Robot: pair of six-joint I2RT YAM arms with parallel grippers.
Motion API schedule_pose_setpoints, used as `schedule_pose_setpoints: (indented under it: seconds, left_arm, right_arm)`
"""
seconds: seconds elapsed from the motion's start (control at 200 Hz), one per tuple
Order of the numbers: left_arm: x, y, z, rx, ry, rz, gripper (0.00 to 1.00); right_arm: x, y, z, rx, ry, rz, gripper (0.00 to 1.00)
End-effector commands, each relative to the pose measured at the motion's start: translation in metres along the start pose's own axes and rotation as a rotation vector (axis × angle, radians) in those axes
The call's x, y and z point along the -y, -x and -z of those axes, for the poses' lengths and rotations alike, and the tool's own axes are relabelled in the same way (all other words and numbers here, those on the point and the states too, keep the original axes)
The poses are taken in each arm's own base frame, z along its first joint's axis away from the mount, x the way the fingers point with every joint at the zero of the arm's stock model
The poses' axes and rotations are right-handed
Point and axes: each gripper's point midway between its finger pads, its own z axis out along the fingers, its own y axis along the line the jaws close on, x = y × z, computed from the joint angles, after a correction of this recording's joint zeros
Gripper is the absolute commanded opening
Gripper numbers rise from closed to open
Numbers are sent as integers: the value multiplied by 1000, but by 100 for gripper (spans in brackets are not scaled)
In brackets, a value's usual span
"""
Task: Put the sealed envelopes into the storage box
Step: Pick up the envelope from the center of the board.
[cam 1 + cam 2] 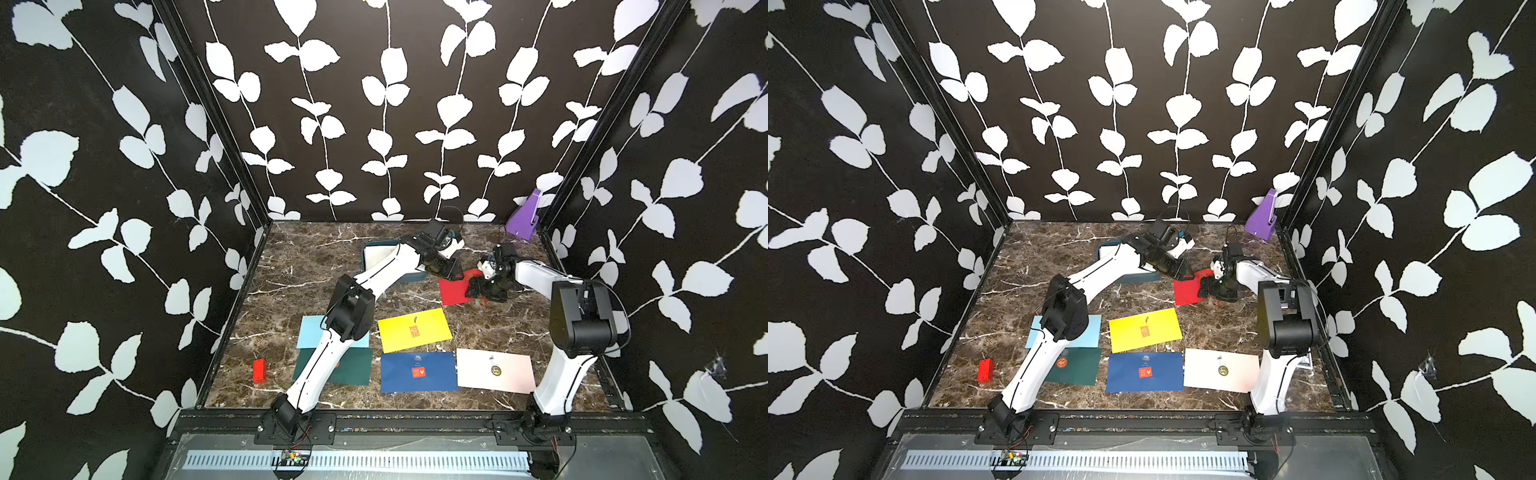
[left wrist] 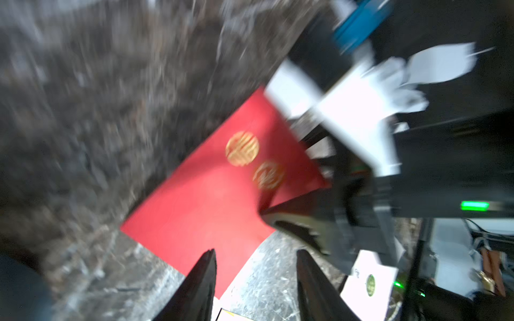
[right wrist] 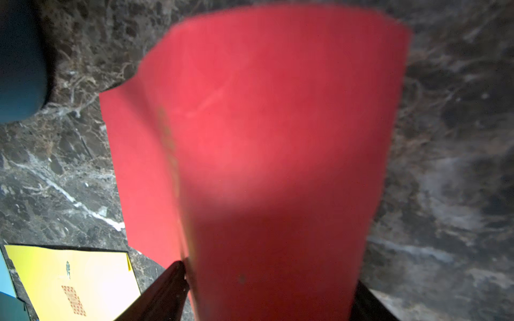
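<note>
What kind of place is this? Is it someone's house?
Probably a robot test booth, not a house: the left arm and right arm bolted to a metal rail, leaf-patterned walls closing in a marble-look table, coloured envelopes laid out.

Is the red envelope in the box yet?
No, the red envelope is outside the box, over the table beside it.

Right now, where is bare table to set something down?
Bare marble: left of the storage box, beyond the light blue envelope; right of the yellow envelope, beyond the pale pink envelope. Crowded around the red envelope and storage box.
</note>
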Motion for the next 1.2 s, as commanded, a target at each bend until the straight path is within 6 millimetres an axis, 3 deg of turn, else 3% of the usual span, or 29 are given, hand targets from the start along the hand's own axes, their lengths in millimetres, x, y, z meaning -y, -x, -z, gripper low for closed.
schedule_pose_setpoints:
  seconds: [0.0,0.31,0.905,0.95,1.195]
  left_arm:
    - [12,2,8,-2,-83,-104,50]
    - [-6,0,-16,16,-121,-174,58]
    - [-28,2,-38,42,-64,-236,63]
    - [-35,-7,-49,22,-71,-225,63]
    - [-35,-12,-60,19,-115,-233,65]
  right_arm:
    - [-1,-47,-10,-158,26,-6,78]
    - [-14,-52,-10,-159,105,51,75]
    - [-20,-57,-11,-163,125,121,73]
    - [-21,-57,-11,-163,125,123,73]
    - [-27,-58,-7,-148,158,148,73]
